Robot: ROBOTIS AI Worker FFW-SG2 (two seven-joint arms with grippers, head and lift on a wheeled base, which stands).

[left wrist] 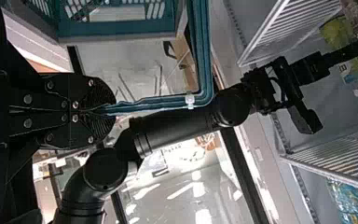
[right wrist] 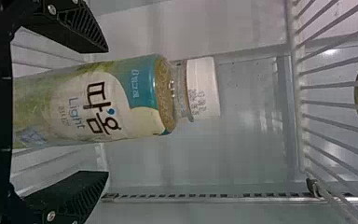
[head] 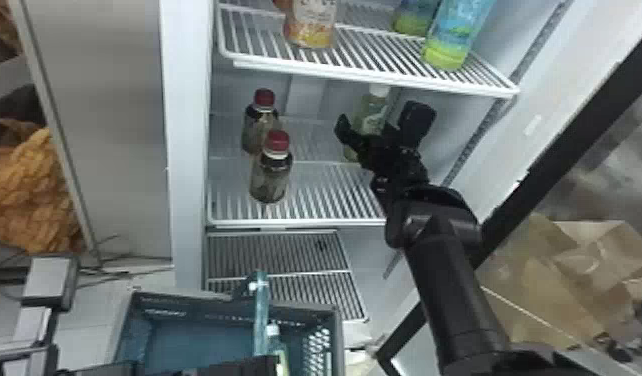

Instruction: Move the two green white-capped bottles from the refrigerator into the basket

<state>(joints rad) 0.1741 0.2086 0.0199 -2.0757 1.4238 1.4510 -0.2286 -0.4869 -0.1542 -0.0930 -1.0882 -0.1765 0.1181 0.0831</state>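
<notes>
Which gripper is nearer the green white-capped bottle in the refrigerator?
Right: the right gripper has its open fingers on either side of the bottle; the left gripper is outside the refrigerator, closed on the basket handle.

Wire shelf (head: 295, 221) with green bottle (head: 374, 111), red-capped bottles (head: 269, 177)
</notes>
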